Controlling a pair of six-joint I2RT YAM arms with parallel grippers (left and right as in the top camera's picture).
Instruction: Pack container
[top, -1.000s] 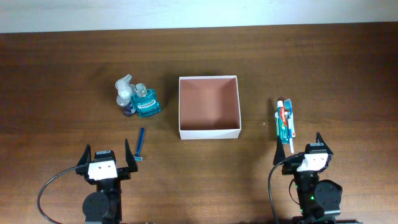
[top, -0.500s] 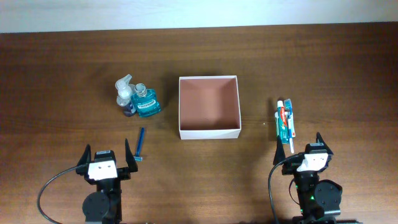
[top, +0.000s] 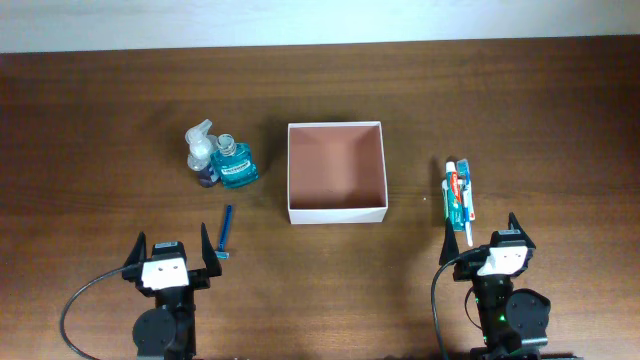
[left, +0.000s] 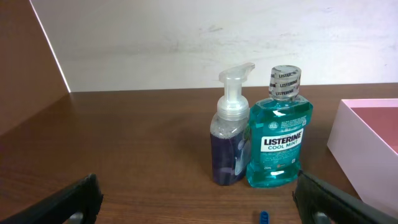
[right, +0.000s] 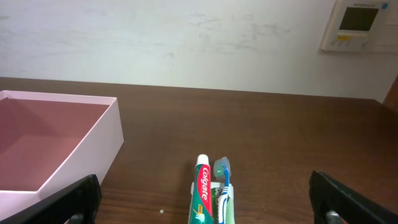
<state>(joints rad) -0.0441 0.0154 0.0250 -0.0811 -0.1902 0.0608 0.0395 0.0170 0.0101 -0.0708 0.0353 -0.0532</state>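
The container, a shallow square box with white walls and a pinkish-brown inside, stands empty at the table's middle; its wall also shows in the left wrist view and the right wrist view. A teal mouthwash bottle and a foam pump bottle stand side by side left of it. A blue razor lies nearer the left gripper, which is open and empty. A toothpaste tube and toothbrush lie packed together just ahead of the open, empty right gripper.
The dark wooden table ends at a white wall behind. A wall thermostat hangs at the far right. Both arm bases sit at the near edge.
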